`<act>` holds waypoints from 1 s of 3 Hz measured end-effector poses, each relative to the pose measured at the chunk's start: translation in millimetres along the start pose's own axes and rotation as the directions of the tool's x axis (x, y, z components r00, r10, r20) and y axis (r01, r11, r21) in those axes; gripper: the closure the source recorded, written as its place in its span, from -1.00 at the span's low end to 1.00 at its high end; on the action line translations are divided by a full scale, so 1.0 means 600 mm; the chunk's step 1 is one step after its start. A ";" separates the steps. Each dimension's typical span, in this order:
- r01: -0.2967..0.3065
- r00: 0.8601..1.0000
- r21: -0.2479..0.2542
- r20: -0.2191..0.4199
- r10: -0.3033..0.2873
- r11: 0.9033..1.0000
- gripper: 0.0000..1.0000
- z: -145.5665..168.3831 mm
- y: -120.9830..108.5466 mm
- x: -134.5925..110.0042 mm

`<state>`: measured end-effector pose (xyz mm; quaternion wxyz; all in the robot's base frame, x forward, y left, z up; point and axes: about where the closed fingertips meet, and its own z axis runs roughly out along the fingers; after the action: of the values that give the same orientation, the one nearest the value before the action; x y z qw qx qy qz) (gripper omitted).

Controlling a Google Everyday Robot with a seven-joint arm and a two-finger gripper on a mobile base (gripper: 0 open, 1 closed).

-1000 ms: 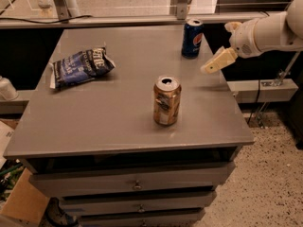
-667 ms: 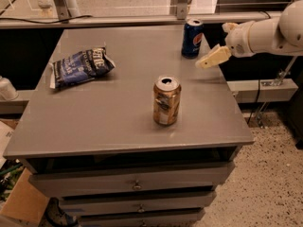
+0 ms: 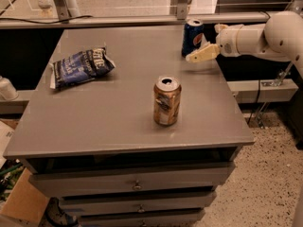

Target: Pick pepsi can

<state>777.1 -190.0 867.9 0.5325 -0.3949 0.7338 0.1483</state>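
Observation:
The pepsi can [image 3: 192, 36], dark blue with a round red, white and blue logo and a silver top, stands upright at the far right of the grey table top [image 3: 118, 112]. My gripper [image 3: 202, 48] reaches in from the right on a white arm [image 3: 265, 37]. It is open and right beside the can. One cream finger [image 3: 200, 54] lies in front of the can's right side; the other finger is in view to the right of the can. The can stands on the table and is not lifted.
A gold-brown can [image 3: 166, 100] stands upright near the middle front of the table. A blue and white snack bag [image 3: 80, 66] lies at the left. Drawers [image 3: 137, 186] sit below the top. A rail [image 3: 142, 20] runs behind the table.
My gripper has moved left along the table's right edge, from a short way off the pepsi can to right beside it. The cans and the bag have not moved.

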 end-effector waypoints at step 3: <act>-0.041 0.996 -0.057 0.077 0.046 0.998 -0.20 0.081 0.022 -0.034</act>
<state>802.1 -142.1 864.6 0.5463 -0.3874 0.7164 0.1955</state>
